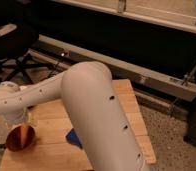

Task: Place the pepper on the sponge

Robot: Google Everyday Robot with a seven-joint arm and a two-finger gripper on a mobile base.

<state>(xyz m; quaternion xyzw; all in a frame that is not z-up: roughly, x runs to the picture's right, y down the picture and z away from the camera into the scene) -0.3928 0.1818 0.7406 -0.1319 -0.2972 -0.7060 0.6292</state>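
My gripper [27, 120] is at the left end of the white arm, just above the round orange bowl [17, 141] at the table's left side. A slim orange-red pepper [25, 133] stands upright directly under the gripper, its lower end in the bowl. Whether it is held I cannot tell. The dark blue sponge [73, 137] lies on the wood to the right of the bowl, and the arm's thick link hides its right part.
The wooden table [51, 115] ends close on the right and at the back. A metal rail [156, 80] runs along the floor behind it. An office chair base [13, 65] stands at the far left.
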